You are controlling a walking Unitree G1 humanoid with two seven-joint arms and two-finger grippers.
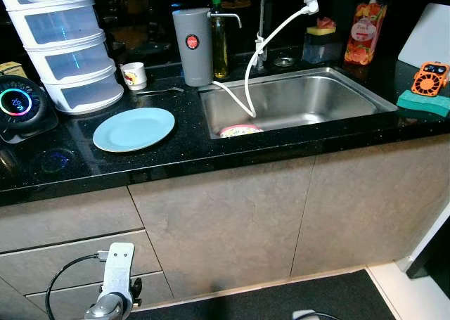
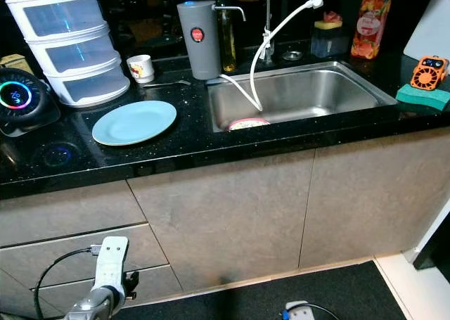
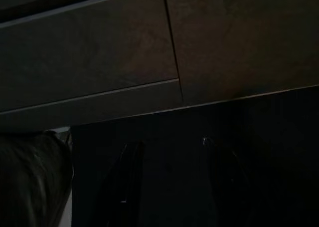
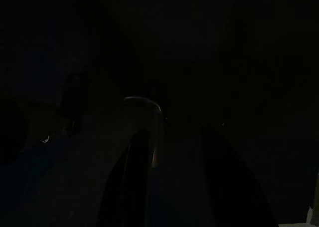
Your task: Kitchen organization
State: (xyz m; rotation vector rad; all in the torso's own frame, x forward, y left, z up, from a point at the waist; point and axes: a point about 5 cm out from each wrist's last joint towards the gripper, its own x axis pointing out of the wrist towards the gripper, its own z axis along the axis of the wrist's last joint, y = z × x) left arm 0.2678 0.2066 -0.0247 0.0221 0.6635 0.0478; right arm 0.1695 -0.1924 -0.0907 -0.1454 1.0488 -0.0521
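The light blue plate (image 1: 133, 129) lies flat (round, so no long axis) near the tabletop's (image 1: 176, 155) front edge, left of the sink (image 1: 295, 102). The left pincer (image 3: 174, 182) hangs well below it by the drawers, fingers apart and empty. The right pincer (image 4: 172, 177) likewise looks open, holding nothing.

Home kitchen, sink counter w/ cabinets below.
Black speckled countertop (image 1: 176, 155) w/ inset stainless sink (image 1: 295, 98), tall faucet (image 1: 271, 10) + white hose, a pink-rimmed dish (image 1: 240, 130) in the basin. Blue plate (image 1: 133, 129), small mug (image 1: 133, 74), grey water filter (image 1: 193, 46), oil bottle (image 1: 221, 42), soap pouch (image 1: 365, 32), green sponge (image 1: 423, 103), stacked plastic drawers (image 1: 67, 49). Beige cabinet fronts (image 1: 225, 221) underneath.
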